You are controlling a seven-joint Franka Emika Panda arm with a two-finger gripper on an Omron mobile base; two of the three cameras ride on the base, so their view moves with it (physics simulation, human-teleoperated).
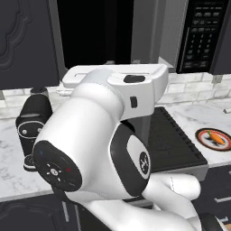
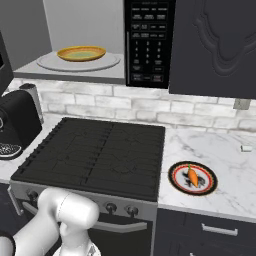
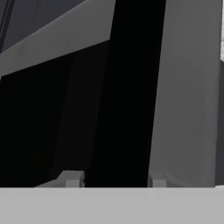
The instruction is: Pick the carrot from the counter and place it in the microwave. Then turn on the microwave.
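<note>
The carrot (image 2: 192, 175) (image 1: 215, 138) lies on a round red-rimmed plate (image 2: 176, 184) on the white marble counter (image 2: 225, 150), right of the stovetop. The microwave (image 2: 147, 45) hangs above the stove with its door swung open; a yellow dish (image 2: 81, 53) sits on its glass turntable. My arm reaches up toward the microwave (image 1: 203, 36), far from the carrot. In the hand view my gripper (image 3: 114, 180) faces a grey door panel (image 3: 188, 96) at close range. Its fingertips (image 3: 72, 179) stand apart with only a dark gap between them, so it is open and holds nothing.
The black ridged stovetop (image 2: 95, 155) fills the middle of the counter run. A black coffee machine (image 1: 34, 122) stands on the counter to the left. Dark cabinets (image 2: 215, 45) flank the microwave. A brick backsplash (image 2: 150, 107) runs behind.
</note>
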